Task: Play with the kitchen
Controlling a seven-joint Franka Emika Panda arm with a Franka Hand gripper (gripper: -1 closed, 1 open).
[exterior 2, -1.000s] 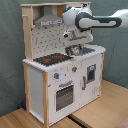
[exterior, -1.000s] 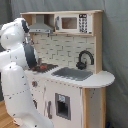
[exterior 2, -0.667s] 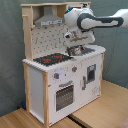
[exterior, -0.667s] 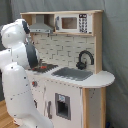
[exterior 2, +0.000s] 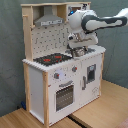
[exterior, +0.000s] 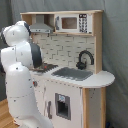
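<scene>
Toy kitchen (exterior 2: 60,85) parked on a wooden table (exterior 2: 107,112) against a grey backdrop, gripper (exterior 2: 78,50) hanging low beside the stovetop, probably to poke it, can't tell whether spread or pinched.

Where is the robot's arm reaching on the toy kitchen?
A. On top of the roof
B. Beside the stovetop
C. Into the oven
B: in the second exterior view the arm bends down from the second exterior view's right to just beside the stovetop, far from the oven door.
</scene>
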